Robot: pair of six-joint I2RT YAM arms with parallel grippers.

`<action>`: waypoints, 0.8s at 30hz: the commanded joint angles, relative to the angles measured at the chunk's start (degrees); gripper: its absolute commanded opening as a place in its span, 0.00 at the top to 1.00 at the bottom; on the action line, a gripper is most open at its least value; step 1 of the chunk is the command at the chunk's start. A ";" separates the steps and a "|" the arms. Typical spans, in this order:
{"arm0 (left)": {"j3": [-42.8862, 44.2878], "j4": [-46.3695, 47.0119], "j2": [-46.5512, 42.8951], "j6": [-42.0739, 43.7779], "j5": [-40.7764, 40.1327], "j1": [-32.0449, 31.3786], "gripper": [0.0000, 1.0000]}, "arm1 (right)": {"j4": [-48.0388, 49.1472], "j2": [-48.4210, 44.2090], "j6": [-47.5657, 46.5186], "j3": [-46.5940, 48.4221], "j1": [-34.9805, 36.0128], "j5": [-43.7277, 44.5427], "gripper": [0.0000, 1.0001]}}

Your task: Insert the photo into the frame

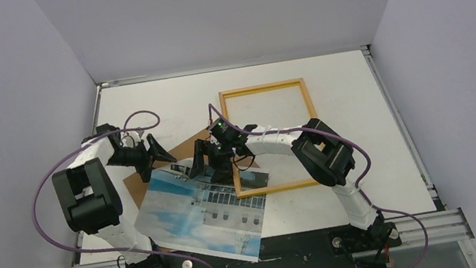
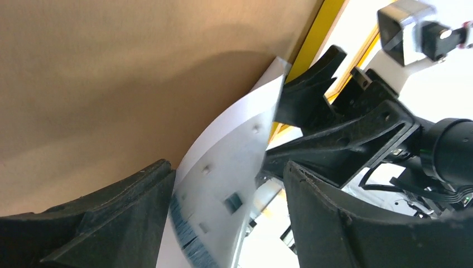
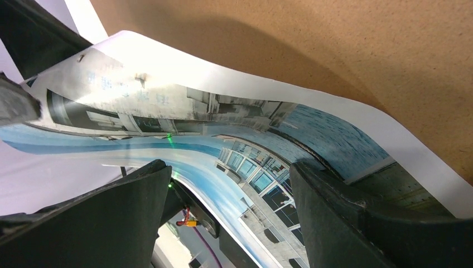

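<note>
Top view gives you the layout. The photo (image 1: 201,214) lies print side up at near centre-left of the table (image 1: 356,88), with its near corner over the rail (image 1: 274,251). The frame (image 1: 260,88) lies flat just right of it, and the frame's near-left corner overlaps the photo's right corner. A brown board (image 2: 139,72) sits under the photo and sticks out on the far-left side. Both grippers meet at the photo's far edge.

Only the wrist views show you that the sheet is not flat. In the left wrist view its edge curls up off the board, white border showing. It runs between the left gripper (image 2: 226,167) fingers, close beside one, with a wide gap to the other. Those jaws stand well apart and pinch nothing. The right wrist view shows the print bowed in a wave over the board and crossing the gap of your right gripper (image 3: 230,167). Its jaws are also spread wide, with nothing clamped.

The table is white, with pale grey walls (image 1: 223,8) on three sides. Purple cables (image 1: 45,198) loop off both arms.

In the top view, your right arm covers part of the frame's near side and the grippers hide the photo's far edge. I can't tell whether any finger touches or sits under the sheet.
</note>
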 commanded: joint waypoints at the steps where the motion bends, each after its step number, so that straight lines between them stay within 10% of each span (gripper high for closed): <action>1: -2.60 -3.32 -4.50 -1.43 -1.24 0.46 0.30 | -3.92 3.05 -2.10 -2.21 -0.37 3.33 0.19; 11: -7.41 -1.57 -18.46 -7.90 -3.99 0.72 0.32 | -2.67 2.43 -1.62 -3.42 -0.45 3.33 0.19; 24: -2.45 5.21 -14.59 -0.66 -5.32 0.02 0.68 | 2.07 1.64 -0.73 -4.83 -0.45 2.14 0.21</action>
